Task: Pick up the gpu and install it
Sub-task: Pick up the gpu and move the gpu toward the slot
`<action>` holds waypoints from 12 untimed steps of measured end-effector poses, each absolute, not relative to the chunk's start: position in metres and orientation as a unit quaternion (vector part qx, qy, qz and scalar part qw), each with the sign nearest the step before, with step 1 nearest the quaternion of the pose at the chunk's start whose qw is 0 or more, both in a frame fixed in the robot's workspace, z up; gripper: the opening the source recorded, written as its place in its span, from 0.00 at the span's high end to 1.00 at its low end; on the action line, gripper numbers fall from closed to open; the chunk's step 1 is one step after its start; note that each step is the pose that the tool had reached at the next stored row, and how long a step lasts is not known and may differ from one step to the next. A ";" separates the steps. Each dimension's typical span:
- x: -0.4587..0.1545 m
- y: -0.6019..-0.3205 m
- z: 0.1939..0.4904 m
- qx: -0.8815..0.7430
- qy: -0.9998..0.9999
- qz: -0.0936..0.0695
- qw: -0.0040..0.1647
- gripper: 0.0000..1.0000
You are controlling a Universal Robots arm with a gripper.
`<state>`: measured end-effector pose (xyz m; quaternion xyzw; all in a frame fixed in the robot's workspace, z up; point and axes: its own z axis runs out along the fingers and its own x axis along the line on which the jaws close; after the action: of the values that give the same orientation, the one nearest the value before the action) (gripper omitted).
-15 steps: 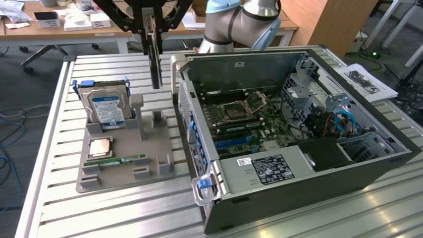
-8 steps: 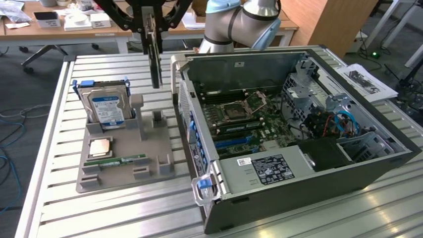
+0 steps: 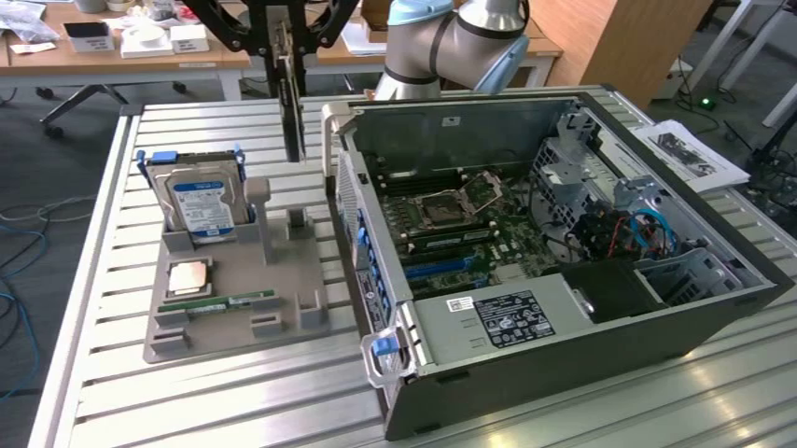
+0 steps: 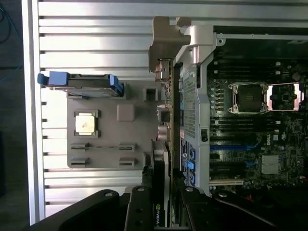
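Gpu (edge-on, top hidden) hangs clamped in tool.

The gripper hangs at the top of the exterior view, its black fingers clamped on the gpu, which hangs upright as a thin dark strip seen edge-on. The card's lower end sits above the slatted metal table, between the blue-labelled hard drive standing in the grey holder and the open computer case. A processor chip and a green memory stick lie flat on the holder.
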<state>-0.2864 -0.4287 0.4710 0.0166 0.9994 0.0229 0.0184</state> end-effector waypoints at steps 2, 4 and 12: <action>-0.286 -0.429 0.472 0.017 0.999 0.023 0.018 0.73; -0.286 -0.429 0.472 0.017 0.999 0.023 0.018 0.73; -0.278 -0.429 0.472 0.017 0.999 0.023 0.018 0.73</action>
<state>-0.2780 -0.4287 0.4723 0.0165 0.9994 0.0229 0.0184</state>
